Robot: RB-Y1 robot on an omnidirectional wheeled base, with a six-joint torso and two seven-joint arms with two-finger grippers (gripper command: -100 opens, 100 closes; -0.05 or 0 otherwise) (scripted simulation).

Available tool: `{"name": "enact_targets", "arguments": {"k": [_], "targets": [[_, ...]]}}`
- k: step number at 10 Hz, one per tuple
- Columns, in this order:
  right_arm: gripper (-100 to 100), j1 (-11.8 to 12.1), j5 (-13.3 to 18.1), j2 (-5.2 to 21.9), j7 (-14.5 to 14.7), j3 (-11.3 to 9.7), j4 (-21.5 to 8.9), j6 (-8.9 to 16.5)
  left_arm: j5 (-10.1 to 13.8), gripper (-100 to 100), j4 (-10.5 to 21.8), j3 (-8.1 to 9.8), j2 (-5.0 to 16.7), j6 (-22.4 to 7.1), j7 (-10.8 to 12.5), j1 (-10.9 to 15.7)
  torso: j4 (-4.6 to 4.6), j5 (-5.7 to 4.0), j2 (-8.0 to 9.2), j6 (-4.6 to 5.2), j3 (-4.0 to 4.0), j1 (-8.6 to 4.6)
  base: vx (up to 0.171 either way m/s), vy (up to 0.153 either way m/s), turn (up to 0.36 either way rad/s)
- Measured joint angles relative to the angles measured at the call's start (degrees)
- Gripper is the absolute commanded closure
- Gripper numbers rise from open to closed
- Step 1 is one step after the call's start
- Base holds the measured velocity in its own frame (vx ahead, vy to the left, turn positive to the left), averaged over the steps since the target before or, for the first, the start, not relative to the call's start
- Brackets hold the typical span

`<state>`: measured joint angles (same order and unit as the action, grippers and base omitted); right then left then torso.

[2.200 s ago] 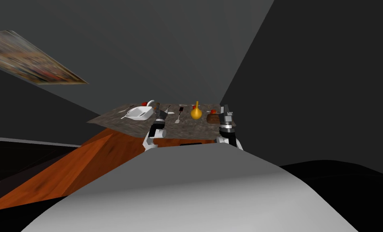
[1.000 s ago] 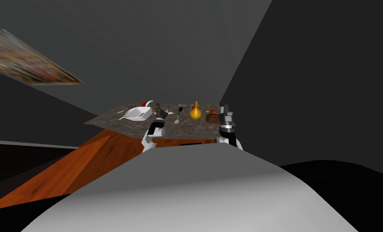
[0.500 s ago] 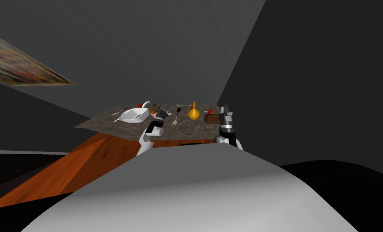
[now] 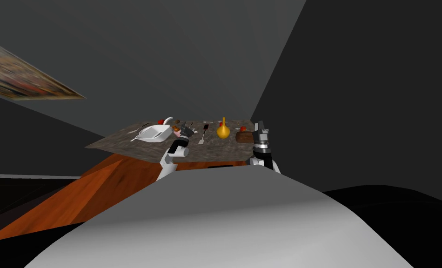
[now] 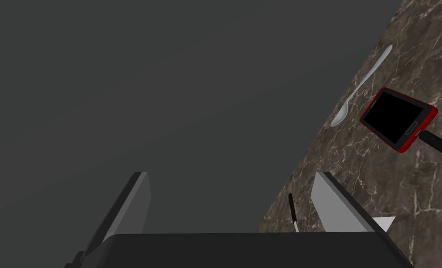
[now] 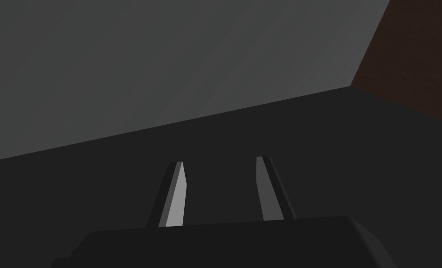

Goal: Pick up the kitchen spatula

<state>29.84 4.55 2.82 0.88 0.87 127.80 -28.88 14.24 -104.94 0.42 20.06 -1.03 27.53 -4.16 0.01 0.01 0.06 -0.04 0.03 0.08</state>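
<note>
The spatula [image 4: 204, 134] lies on the marble table top [image 4: 136, 142], dark end far, pale end near, between a white dish [image 4: 153, 133] and a yellow gourd-shaped vase [image 4: 223, 130]. My left gripper [image 4: 186, 127] hovers over the table just left of the spatula, open with nothing between its fingers [image 5: 136, 200]. In the left wrist view the gripper [image 5: 234, 186] looks past the table's edge [image 5: 308, 153]. My right gripper [image 4: 261, 126] is held at the table's right side; in the right wrist view its fingers [image 6: 176, 195] stand a narrow gap apart, holding nothing.
Beyond the left gripper lie a grey spoon [image 5: 362, 86], a red phone [image 5: 398, 118] and a black rod [image 5: 441, 145]. A brown block [image 4: 244, 137] and small red items [image 4: 161, 121] also sit on the table. Orange-brown wood [image 4: 99, 186] runs under the top.
My view has shifted and the left arm has stretched farther over the table toward the spatula. Nothing has moved in the last half second. The right arm is still.
</note>
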Motion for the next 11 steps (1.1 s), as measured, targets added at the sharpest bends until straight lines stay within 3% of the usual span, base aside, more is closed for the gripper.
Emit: {"name": "enact_targets", "arguments": {"k": [4, 11], "targets": [[0, 0.0, 0.0, 0.0, 0.0, 0.0, 0.0, 0.0, 0.0, -100, 0.0, 0.0, 0.0, 0.0, 0.0, -0.01, -0.01, -0.02, -0.05, 0.02, -0.03, -0.09, 0.008, -0.008, -0.026], [0, 0.0, 0.0, 0.0, 0.0, -0.01, 0.0, 0.0, -1.78, -100, -0.11, 1.83, -1.85, -7.4, 6.59, 2.22, -0.03, -0.04, -0.14, 0.03, -0.08, -0.19, 0.025, -0.03, -0.089]]}}
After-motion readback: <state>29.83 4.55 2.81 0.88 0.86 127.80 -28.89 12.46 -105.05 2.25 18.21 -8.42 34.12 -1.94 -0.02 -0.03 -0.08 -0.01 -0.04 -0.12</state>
